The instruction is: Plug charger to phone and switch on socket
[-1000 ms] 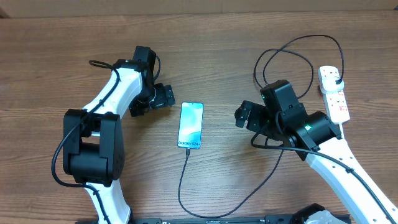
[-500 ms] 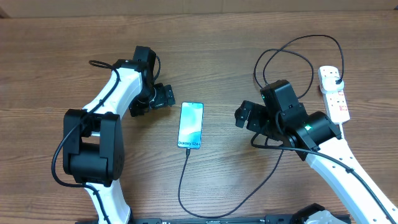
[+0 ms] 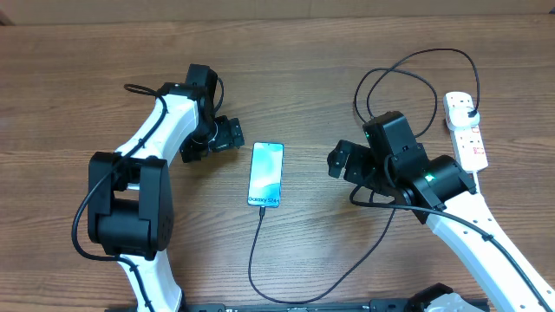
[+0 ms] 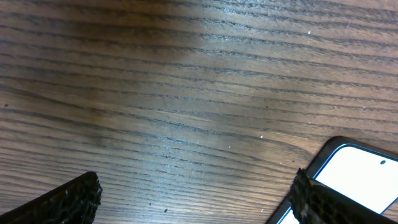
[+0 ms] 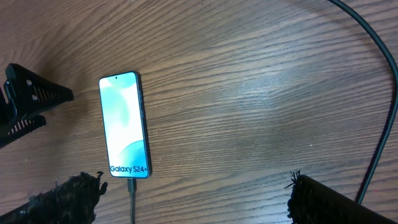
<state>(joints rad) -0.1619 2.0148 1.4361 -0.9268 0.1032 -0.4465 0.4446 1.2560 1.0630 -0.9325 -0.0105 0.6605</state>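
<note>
The phone lies flat mid-table with its blue screen lit, also in the right wrist view. The charger is a thin black cable whose tip sits in the phone's bottom edge. It loops along the near edge, then up to a black plug in the socket at the far right. My left gripper stands open just left of the phone's top, whose corner shows beside one finger. My right gripper hangs open to the phone's right, holding nothing.
The charger's slack forms loops behind the right arm, and one strand passes close to the right gripper. The socket's white cord leaves its near end. The left arm's base stands at the near left.
</note>
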